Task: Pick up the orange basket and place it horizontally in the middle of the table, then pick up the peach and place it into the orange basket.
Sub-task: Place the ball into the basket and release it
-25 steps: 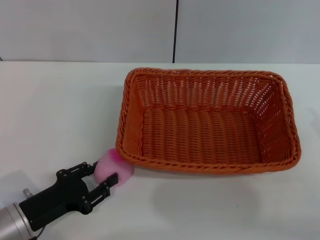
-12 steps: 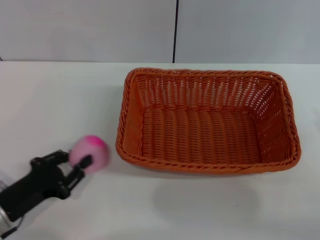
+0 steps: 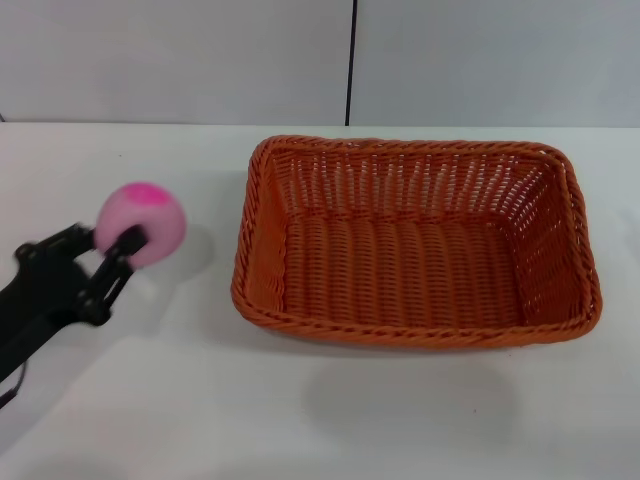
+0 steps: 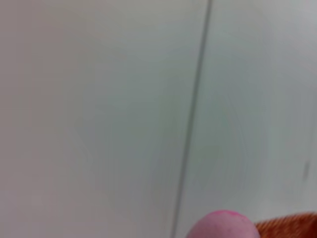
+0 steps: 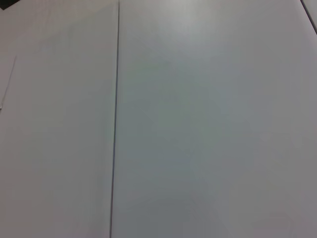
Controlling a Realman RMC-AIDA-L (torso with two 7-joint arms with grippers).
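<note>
The left gripper (image 3: 112,245) is closed on the peach (image 3: 141,223), its black fingers (image 3: 124,247) pinching the pale pink fruit from both sides, with the magenta blotch turned upward. The fruit is held clear of the table (image 3: 120,400) near the left edge, and a soft shadow lies on the white surface just beside it, toward the basket. The orange basket (image 3: 414,241) sits upright on the table with its long side running across, from about the middle out toward the right edge, its open top up and its woven floor bare. The peach is apart from the basket, off the basket's short left rim, with a strip of white tabletop between them. In the left wrist view the rounded top of the peach (image 4: 223,225) shows against a pale wall, with a corner of the orange basket (image 4: 287,225) close beside it. The right gripper does not show in any view; the right wrist camera faces only a pale panelled wall (image 5: 198,124) with a thin dark seam.
</note>
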